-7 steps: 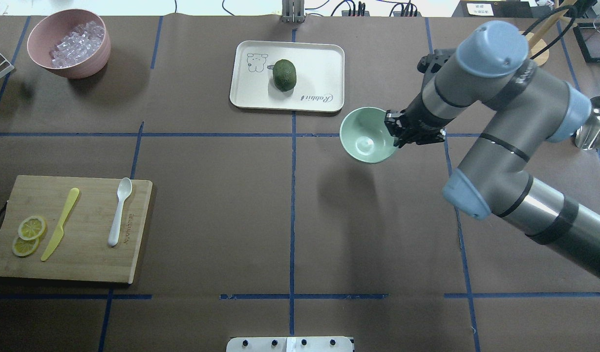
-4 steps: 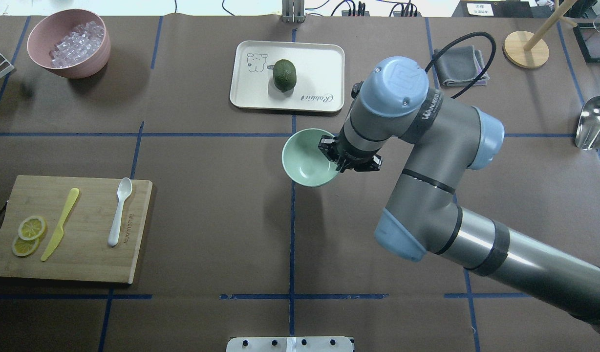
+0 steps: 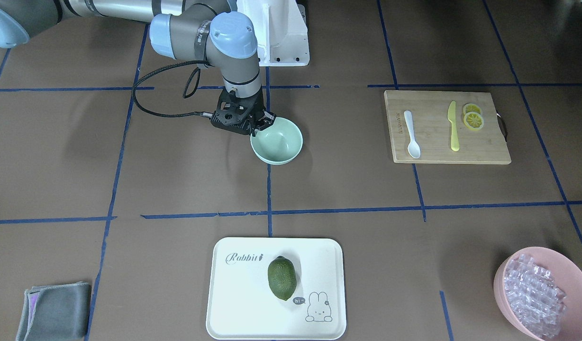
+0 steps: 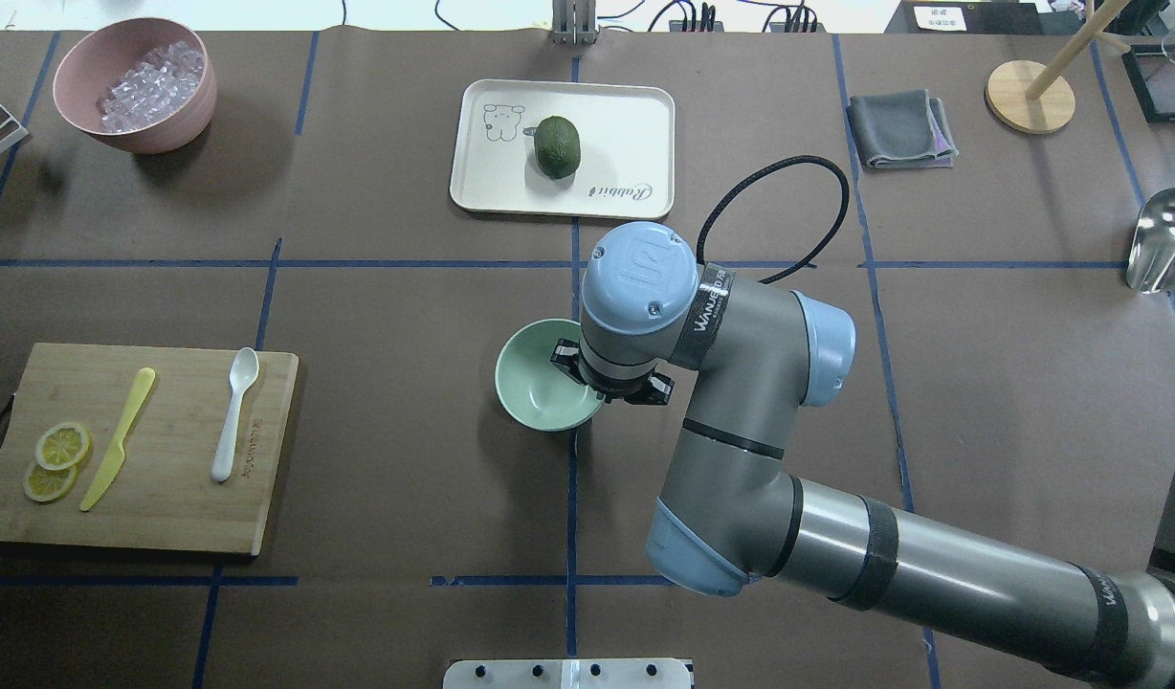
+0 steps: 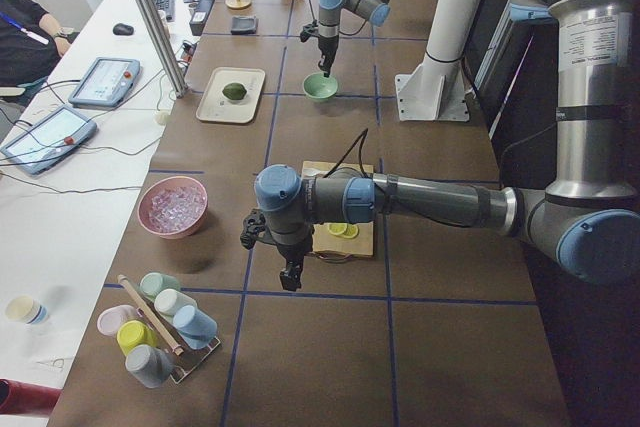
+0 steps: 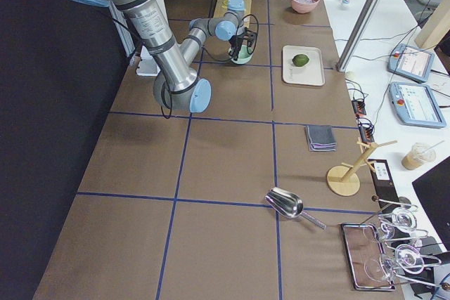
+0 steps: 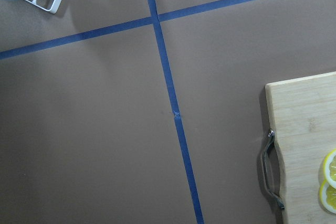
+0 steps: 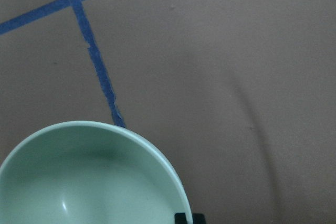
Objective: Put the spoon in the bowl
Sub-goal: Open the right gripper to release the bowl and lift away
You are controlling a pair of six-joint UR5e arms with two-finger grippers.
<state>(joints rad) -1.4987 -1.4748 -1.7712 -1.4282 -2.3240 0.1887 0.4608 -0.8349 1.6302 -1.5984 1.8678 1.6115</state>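
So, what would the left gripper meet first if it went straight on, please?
The left gripper points down, so probably the bare table, by the blue tape, just off the cutting board.

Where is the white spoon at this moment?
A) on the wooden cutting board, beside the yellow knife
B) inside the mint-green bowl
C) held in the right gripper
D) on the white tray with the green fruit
A: the spoon lies on the cutting board next to the yellow knife, and the bowl holds nothing.

Open table (image 4: 396, 421) lies between bowl (image 4: 533, 388) and spoon (image 4: 234, 416); knife (image 4: 119, 438) flanks spoon.
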